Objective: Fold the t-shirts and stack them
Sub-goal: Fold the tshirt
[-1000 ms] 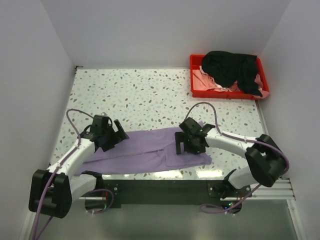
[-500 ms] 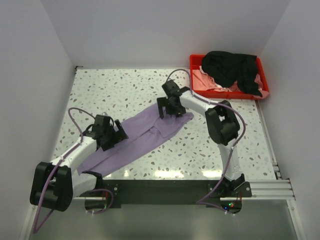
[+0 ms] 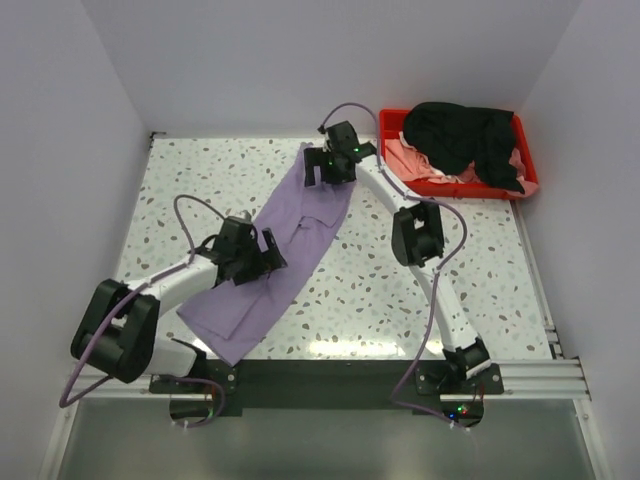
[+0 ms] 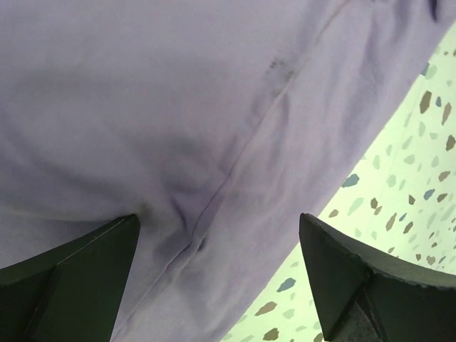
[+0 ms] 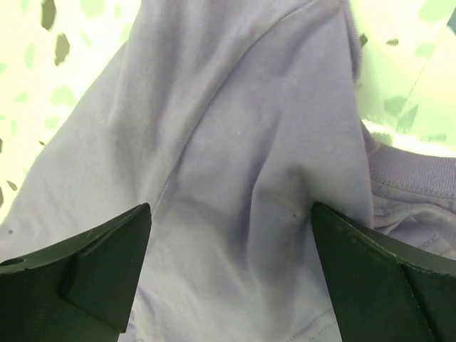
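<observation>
Lavender tee (image 3: 292, 235) lies stretched diagonally on counter (image 3: 200, 180), far end just left of red tray (image 3: 450, 189). My R claw (image 3: 327, 177) sits on that end, L claw (image 3: 268, 252) mid-shirt, farther from tray. Both wide open, gripping nothing. Black tee (image 3: 460, 135) & pink tee (image 3: 410, 160) in tray.

- The spread t-shirt (image 3: 290, 250) lies diagonally on your table (image 3: 200, 180), near-left to far-centre.
- Far right, your tray (image 3: 470, 190) holds the top t-shirt (image 3: 465, 135) over the bottom t-shirt (image 3: 412, 160).

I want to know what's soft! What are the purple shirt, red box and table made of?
Purple shirt: soft matte cloth, probably cotton knit; it wrinkles and has stitched seams. Red box: smooth plastic, seemingly; stiff straight walls. Table: glossy speckled stone or a printed look-alike; the near edge reflects light.
</observation>
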You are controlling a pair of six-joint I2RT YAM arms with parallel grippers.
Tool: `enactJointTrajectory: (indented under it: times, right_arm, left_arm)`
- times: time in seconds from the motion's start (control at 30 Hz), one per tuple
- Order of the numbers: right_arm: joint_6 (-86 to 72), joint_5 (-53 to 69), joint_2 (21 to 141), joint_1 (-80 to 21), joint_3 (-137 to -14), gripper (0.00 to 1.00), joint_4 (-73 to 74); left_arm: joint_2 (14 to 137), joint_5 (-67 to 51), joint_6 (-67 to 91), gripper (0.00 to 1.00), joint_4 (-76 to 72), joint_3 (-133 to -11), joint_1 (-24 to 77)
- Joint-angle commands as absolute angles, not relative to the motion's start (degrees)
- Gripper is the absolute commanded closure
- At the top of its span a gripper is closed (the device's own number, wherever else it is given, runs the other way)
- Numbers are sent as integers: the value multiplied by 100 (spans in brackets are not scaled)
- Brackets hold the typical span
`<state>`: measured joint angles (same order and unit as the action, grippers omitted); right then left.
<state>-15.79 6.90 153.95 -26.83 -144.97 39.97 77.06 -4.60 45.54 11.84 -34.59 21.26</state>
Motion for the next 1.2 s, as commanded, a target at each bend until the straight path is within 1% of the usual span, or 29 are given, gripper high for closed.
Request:
enactJointTrajectory:
  times: [0.0,0.2,0.27,0.37,0.47,0.57,0.67,0.73,0.9,0.93,1.0,1.07,1.1,1.13,1.17]
  right_arm:
    - [-1748,1265,15952,-2532,-14125,1,3904]
    - [-2161,1652,16426,-2426,-14642,1,3218]
    - [-2459,2027,16470,-2382,-14660,1,2674]
    - [-2838,1952,16462,-2329,-14643,1,2155]
    - [-2752,1890,16401,-2312,-14739,1,1969]
    - [-2585,1767,16208,-2294,-14871,1,2013]
    - [-2488,1714,15751,-2285,-14819,1,2013]
    - [-2487,1792,15382,-2294,-14818,1,2082]
    - [-2040,1750,14451,-2311,-14696,1,2653]
    - [-1961,1601,13997,-2303,-14417,1,2924]
    - [-1846,1381,13477,-2347,-13960,1,3163]
    - [-1811,995,12633,-2478,-12941,1,3357]
    - [-1828,897,12351,-2531,-12094,1,3349]
    - [-1915,775,11809,-2601,-11676,1,3305]
    - [-1951,591,11560,-2784,-11263,1,3261]
  left_arm:
    - [8383,-747,4851,0,1134,-3594,2539]
    - [9130,-826,5176,0,1020,-4095,3356]
    - [9246,-844,5247,0,1002,-4262,3647]
    - [9308,-712,5431,0,1142,-4447,3876]
    - [9089,-624,5703,0,1397,-4570,4016]
    - [8397,-230,5757,0,1774,-4772,4376]
    - [7843,-18,5722,0,2037,-4887,4535]
    - [7586,402,5722,0,2223,-4861,4544]
    - [6735,983,5853,0,3250,-4589,4544]
    - [6602,1150,5906,0,3400,-4501,4544]
    - [6136,1265,6081,0,3778,-4238,4544]
    - [5681,1432,6309,0,4050,-4044,4544]
    - [5530,1494,6415,0,4130,-3869,4544]
    - [5398,1590,6494,0,4200,-3789,4544]
    - [5170,1626,6626,0,4306,-3710,4535]
